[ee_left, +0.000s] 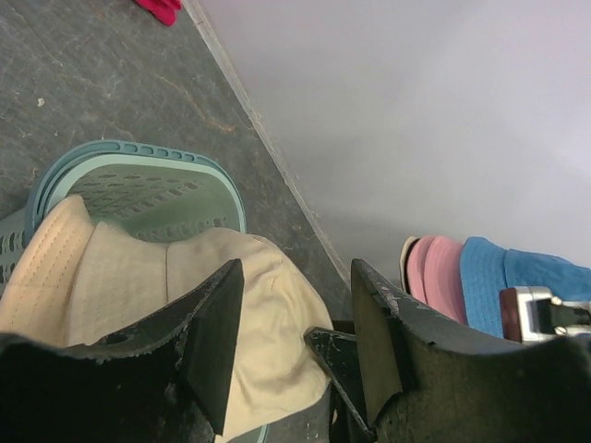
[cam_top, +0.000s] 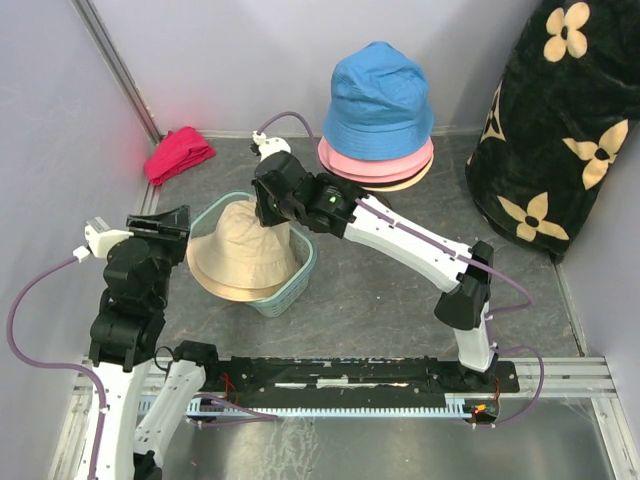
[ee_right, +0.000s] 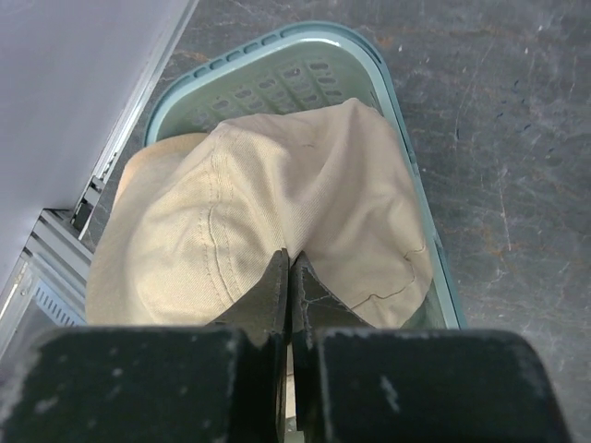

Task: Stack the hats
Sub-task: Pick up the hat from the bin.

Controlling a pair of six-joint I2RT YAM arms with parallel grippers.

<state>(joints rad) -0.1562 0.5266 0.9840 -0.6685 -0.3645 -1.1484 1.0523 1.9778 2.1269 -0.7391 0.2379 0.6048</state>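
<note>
A beige hat (cam_top: 240, 262) (ee_right: 277, 175) sits in a pale green basket (cam_top: 292, 290) (ee_right: 277, 60) at the left of the table. My right gripper (cam_top: 270, 215) (ee_right: 292, 263) is shut on a pinch of the beige hat's crown fabric. My left gripper (cam_top: 165, 222) (ee_left: 295, 277) hangs open just left of the basket, holding nothing, with the beige hat (ee_left: 268, 314) seen between its fingers. At the back stands a stack with a blue hat (cam_top: 378, 100) (ee_left: 499, 277) on top and a pink hat (cam_top: 345, 163) (ee_left: 439, 272) under it; lower brims barely show.
A magenta-red cloth bundle (cam_top: 178, 153) lies in the back left corner. A tall black cushion with cream flowers (cam_top: 560, 130) leans at the right. Lilac walls close in the left and back sides. The beige hat rises above the basket's rim (ee_left: 138, 152).
</note>
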